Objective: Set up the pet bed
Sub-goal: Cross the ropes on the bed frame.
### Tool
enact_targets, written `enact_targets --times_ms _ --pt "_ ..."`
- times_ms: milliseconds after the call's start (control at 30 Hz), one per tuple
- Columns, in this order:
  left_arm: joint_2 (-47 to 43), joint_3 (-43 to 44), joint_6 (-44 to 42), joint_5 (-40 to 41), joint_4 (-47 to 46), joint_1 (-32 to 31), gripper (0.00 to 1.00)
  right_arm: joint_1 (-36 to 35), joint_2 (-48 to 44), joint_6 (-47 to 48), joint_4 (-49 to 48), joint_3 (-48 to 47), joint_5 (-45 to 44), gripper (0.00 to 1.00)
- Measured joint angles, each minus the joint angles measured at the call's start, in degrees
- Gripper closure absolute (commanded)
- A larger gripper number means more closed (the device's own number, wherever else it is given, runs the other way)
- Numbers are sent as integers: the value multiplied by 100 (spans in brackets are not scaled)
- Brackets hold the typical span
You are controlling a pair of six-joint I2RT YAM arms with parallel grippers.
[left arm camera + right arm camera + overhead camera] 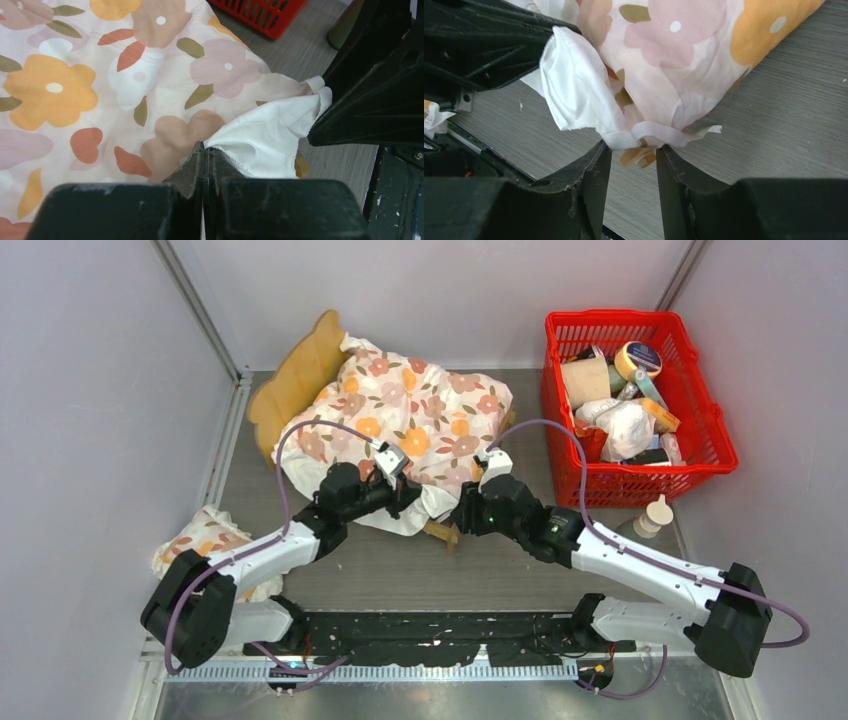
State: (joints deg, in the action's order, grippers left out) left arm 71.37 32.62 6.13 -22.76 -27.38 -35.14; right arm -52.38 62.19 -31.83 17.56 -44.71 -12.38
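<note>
open table (400, 575) before the pet bed (295, 380) — red basket (620, 480) and seemingly a bottle (654, 518) crowd the right

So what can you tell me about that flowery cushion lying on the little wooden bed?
The floral cushion is soft, puffy white fabric printed with orange, pink and rust flowers and olive leaves. It lies rumpled over the pet bed, hiding most of it except the scalloped headboard. Its near corner shows a plain white hemmed underside. The left gripper is shut and appears to pinch that hem; the right gripper stands open around the same edge.
</note>
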Motion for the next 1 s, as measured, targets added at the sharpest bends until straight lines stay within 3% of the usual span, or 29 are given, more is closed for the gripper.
enact_targets --times_ms 367,433,533,600,700,867,1000 --pt "-297 -227 -103 -98 81 -48 100 -216 -155 -219 -293 179 9 50" --pt "-389 -260 -107 -85 166 -55 87 -361 -293 -299 -278 275 -70 48" --pt "-612 -393 -219 -17 245 -109 47 -522 -525 -398 -291 411 -254 39" --pt "-826 -463 -289 118 382 -125 34 -579 -597 -470 -291 466 -367 36" --pt "-1202 -468 -361 387 654 -140 22 -654 -608 -636 -280 531 -601 37" --pt "-1980 -254 -210 898 1325 -140 15 -807 -551 -1060 -278 671 -1080 39" --pt "-2507 15 116 1239 2087 -140 6 -828 -479 -1215 -476 839 -1213 29"
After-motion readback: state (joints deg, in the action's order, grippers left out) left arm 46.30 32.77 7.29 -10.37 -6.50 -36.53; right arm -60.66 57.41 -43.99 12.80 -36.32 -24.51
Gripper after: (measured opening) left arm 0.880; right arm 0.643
